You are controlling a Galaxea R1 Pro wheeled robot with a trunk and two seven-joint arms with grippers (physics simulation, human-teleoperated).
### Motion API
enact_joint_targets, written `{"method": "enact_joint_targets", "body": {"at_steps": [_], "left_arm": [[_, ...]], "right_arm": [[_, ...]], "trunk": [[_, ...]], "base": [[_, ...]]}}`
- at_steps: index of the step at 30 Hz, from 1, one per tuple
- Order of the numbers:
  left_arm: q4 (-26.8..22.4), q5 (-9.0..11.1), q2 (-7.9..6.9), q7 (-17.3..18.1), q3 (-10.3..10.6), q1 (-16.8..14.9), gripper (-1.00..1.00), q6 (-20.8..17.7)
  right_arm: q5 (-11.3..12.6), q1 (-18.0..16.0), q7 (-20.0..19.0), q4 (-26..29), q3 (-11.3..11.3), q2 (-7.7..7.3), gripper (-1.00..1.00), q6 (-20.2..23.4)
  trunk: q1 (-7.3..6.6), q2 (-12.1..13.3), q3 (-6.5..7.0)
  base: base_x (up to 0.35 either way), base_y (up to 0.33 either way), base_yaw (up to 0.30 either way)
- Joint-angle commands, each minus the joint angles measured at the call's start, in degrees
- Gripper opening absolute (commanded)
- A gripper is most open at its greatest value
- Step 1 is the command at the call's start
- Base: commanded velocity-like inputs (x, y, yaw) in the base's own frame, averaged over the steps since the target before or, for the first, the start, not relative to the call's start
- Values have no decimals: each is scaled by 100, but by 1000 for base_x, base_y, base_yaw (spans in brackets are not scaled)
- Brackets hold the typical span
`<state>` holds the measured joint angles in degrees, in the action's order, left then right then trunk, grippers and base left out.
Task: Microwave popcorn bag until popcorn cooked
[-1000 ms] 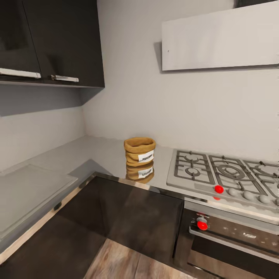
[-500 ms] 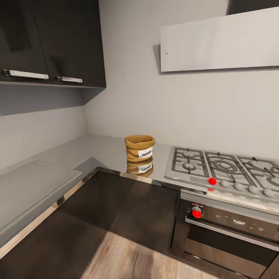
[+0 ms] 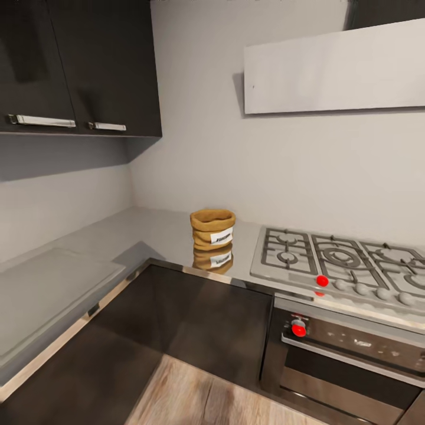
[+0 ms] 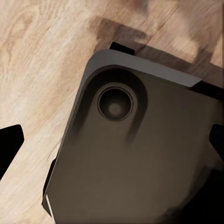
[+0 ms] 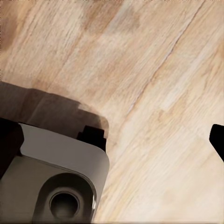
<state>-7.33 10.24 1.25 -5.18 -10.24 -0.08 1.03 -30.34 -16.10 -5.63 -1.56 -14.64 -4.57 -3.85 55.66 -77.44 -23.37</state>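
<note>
On the far stretch of the countertop, in the corner of the kitchen, the bag stands upright, just left of the hob and apart from it. Its rolled rim is open at the top. A white label faces me; the print on it is too small to read. The worktop mirrors the bag directly beneath it.

The hob carries grey grates, a row of grey knobs and one red knob at its near edge. Below it sits the oven with a bar handle, a second red knob and a small mark on its fascia that I cannot read.

Dark wall cabinets with silver handles hang at upper left. A pale hood panel is fixed to the grey wall above the hob. Dark base cabinets run under the worktop.

My left wrist camera looks down on the wood floor and my grey base; dark fingertips sit at both picture edges, jaws spread wide, nothing between them. My right wrist camera shows the same floor and a base corner; dark fingertips sit at both edges, and that gripper's jaws are spread wide.
</note>
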Motion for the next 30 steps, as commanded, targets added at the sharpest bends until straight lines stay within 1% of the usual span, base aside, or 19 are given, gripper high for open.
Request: {"method": "enact_joint_targets", "body": {"at_steps": [1,10,15,25,30], "left_arm": [[-8,59,1,-11,4,-1,100,11],[50,48,4,0,14,-1,100,12],[59,46,7,-9,15,-1,100,12],[56,48,7,-9,14,-1,100,12],[48,48,7,-9,8,-1,100,12]], "right_arm": [[-42,-7,-9,-15,-48,-4,100,-29],[-48,-7,-18,-20,-48,-1,100,2],[-59,-7,-18,-19,-48,0,100,-8],[-60,-7,-18,-15,-48,0,100,-11],[-59,-7,-18,-17,-48,0,100,-11]], "trunk": [[-23,38,13],[-220,399,174],[-330,600,233],[-550,1001,322],[-550,1001,276]], "base": [[0,0,0],[0,0,0],[0,0,0],[0,0,0],[0,0,0]]}}
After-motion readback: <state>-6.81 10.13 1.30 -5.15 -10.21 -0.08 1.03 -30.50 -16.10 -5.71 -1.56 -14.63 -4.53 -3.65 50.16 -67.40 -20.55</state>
